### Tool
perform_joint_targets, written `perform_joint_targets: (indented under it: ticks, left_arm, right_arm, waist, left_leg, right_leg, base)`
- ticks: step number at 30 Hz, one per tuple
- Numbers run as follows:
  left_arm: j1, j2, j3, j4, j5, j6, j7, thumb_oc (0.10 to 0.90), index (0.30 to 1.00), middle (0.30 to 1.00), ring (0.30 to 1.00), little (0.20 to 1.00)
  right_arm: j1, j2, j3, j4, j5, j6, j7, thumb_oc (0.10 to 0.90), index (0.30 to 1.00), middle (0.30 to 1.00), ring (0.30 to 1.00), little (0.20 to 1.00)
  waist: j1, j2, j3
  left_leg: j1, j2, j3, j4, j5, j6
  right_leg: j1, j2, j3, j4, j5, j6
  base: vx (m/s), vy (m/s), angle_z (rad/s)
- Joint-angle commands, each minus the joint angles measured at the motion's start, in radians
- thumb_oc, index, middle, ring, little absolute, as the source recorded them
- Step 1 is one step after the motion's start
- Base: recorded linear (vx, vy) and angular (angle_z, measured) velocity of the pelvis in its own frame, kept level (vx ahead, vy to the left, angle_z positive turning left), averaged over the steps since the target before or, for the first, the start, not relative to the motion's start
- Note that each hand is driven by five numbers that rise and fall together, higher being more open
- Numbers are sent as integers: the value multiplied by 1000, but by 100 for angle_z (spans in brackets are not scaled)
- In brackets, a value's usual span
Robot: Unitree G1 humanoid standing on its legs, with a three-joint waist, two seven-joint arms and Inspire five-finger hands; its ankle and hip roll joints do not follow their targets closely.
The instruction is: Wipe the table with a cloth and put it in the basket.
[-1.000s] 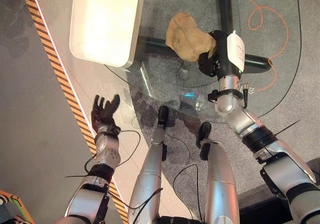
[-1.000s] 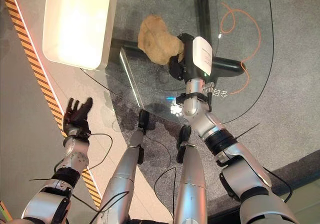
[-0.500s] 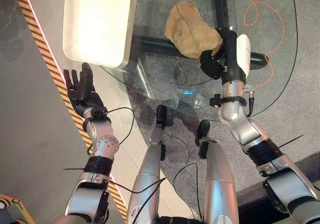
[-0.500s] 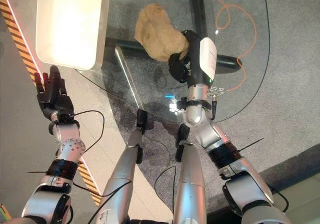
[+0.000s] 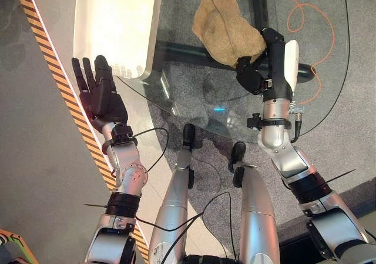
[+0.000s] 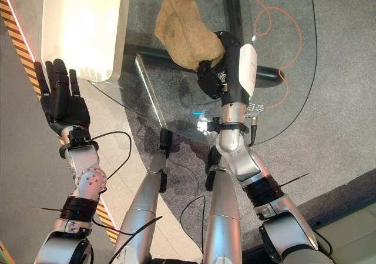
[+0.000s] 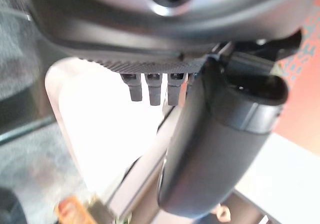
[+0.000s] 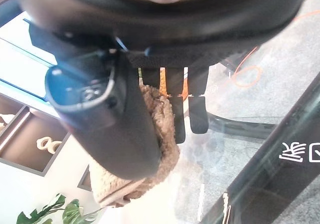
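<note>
Right wrist view hides part of the tan cloth (image 8: 150, 149) behind the thumb; the right hand (image 5: 254, 74) pinches its near end above the glass bench (image 5: 329, 87). Its long axis runs away from that hand (toward the white basket (image 5: 117, 23)). Beside the basket, the left hand (image 5: 101, 96) is spread flat.

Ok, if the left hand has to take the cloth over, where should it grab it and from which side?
Probably the free far lobe of the cloth, coming from the robot's left. The right hand already clutches the near end, while the far part is bunched and raised above the glass table, giving folds to pinch. The left hand is open, off the table.
</note>
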Motion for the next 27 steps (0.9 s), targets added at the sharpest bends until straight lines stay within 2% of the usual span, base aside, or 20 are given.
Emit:
perform_joint_targets:
  ticks: [1, 3, 4, 7, 16, 21, 27]
  left_arm:
    - [-9, 70, 34, -128, 31, 9, -147, 800, 900, 900, 900, 900]
    - [-7, 76, 25, -138, 23, 30, -170, 800, 900, 900, 900, 900]
    - [-5, 81, 17, -150, 22, 65, -176, 800, 900, 900, 900, 900]
    - [-6, 88, 4, -152, 20, 90, -179, 800, 900, 900, 900, 900]
    - [-46, 125, -44, -135, -58, 219, -199, 800, 900, 900, 900, 900]
    - [-69, 125, -63, -118, -95, 251, -206, 800, 900, 900, 900, 900]
    - [-163, 118, -80, -31, -169, 282, -249, 800, 900, 900, 900, 900]
  right_arm:
    - [-73, 27, -67, -247, -81, -195, 1, 100, 300, 300, 300, 200]
    - [-66, 26, -70, -254, -78, -208, 6, 100, 300, 300, 300, 200]
    - [-60, 25, -71, -263, -78, -220, 14, 100, 300, 300, 300, 200]
    - [-57, 22, -71, -271, -66, -241, 27, 100, 300, 300, 300, 200]
    - [-81, -2, -54, -268, -25, -285, 52, 100, 300, 300, 300, 200]
    - [-90, -3, -43, -272, -21, -293, 58, 100, 300, 300, 300, 200]
    - [-143, -4, 1, -243, 7, -283, 78, 100, 300, 300, 300, 200]
  waist:
    - [-9, -30, -26]
    - [-10, -30, -26]
    - [-12, -30, -26]
    - [-16, -30, -26]
    - [-26, -30, -26]
    - [-31, -31, -26]
    - [-47, -38, -26]
  left_leg:
    - [48, -100, 87, 125, -196, 105]
    - [49, -100, 88, 125, -196, 105]
    - [49, -100, 89, 125, -196, 105]
    - [52, -99, 91, 121, -194, 106]
    - [61, -97, 96, 118, -190, 103]
    - [62, -96, 98, 115, -188, 103]
    - [64, -91, 107, 115, -188, 100]
  right_leg:
    - [62, 89, 27, -232, 132, 37]
    - [63, 89, 27, -233, 135, 38]
    - [63, 90, 28, -233, 135, 39]
    - [65, 91, 29, -235, 138, 40]
    - [75, 86, 31, -241, 144, 48]
    - [75, 88, 33, -242, 146, 50]
    - [73, 89, 44, -248, 149, 52]
  base:
    - [0, 0, 0]
    - [0, 0, 0]
    - [0, 0, 0]
    - [0, 0, 0]
    - [0, 0, 0]
    - [0, 0, 0]
    - [0, 0, 0]
